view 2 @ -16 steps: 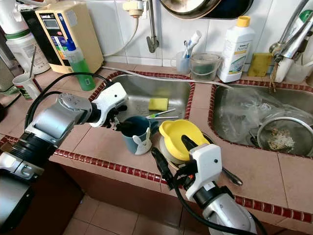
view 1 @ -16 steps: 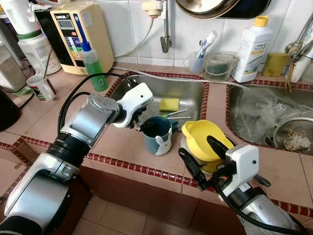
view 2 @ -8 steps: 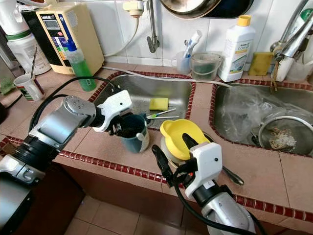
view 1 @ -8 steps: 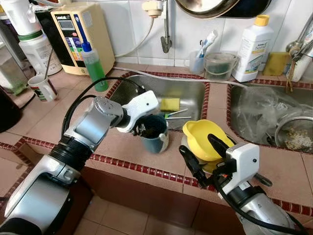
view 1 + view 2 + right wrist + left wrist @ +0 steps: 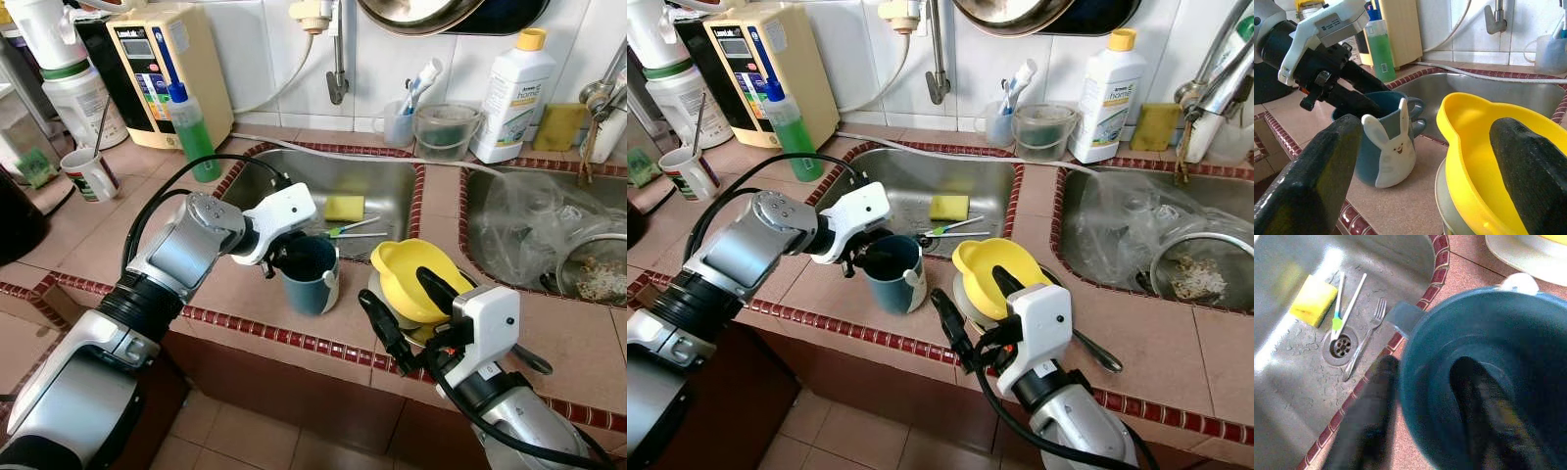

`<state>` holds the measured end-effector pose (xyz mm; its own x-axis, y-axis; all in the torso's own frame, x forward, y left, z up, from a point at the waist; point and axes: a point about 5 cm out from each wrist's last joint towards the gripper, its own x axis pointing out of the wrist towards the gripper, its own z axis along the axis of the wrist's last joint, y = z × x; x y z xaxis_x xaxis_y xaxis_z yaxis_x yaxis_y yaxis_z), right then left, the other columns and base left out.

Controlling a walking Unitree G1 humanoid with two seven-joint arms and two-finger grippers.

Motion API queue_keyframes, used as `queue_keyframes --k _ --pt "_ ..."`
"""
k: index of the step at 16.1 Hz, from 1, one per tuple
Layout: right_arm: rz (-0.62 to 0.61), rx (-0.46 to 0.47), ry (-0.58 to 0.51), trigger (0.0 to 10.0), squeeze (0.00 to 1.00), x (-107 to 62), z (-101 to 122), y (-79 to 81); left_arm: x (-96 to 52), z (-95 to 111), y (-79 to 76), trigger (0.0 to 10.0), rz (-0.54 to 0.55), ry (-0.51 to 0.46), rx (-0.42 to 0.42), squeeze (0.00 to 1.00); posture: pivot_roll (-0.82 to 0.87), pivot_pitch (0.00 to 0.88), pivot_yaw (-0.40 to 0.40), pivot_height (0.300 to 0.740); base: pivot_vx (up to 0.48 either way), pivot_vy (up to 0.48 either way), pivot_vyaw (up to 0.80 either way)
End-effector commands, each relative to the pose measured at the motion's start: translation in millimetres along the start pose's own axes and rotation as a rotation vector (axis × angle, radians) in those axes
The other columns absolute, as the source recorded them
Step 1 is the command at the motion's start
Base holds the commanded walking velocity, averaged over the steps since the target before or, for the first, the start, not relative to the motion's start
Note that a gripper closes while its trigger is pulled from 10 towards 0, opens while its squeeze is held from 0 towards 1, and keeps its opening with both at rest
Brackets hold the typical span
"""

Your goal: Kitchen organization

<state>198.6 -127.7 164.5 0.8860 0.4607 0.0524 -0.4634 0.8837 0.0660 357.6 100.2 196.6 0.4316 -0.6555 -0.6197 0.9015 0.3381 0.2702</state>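
Blue mug stands upright on the table, its rim between the left pincer's open fingers; right pincer gapes wide near the yellow bowl.

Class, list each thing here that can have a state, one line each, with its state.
Blue mug: upright on the counter, rim between the left claw's open fingers.
Left claw: open, astride the mug's wall.
Right claw: open, near the yellow bowl.
Yellow bowl: tilted on a plate.
Left sink: drained.
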Motion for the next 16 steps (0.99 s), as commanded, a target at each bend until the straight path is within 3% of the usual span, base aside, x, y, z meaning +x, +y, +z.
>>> queue_keyframes --k 1,16 --pt "0.011 0.000 -0.012 10.0 0.00 1.8 1.6 2.5 -6.0 -0.7 4.4 0.0 0.018 0.008 0.005 0.00 -0.16 0.019 0.131 0.740 0.000 0.000 0.00" --pt "0.029 -0.001 -0.035 10.0 0.00 8.1 3.8 1.8 -10.3 -3.8 9.2 0.0 0.046 0.007 -0.004 0.00 -0.16 0.000 0.119 0.740 0.000 0.000 0.00"
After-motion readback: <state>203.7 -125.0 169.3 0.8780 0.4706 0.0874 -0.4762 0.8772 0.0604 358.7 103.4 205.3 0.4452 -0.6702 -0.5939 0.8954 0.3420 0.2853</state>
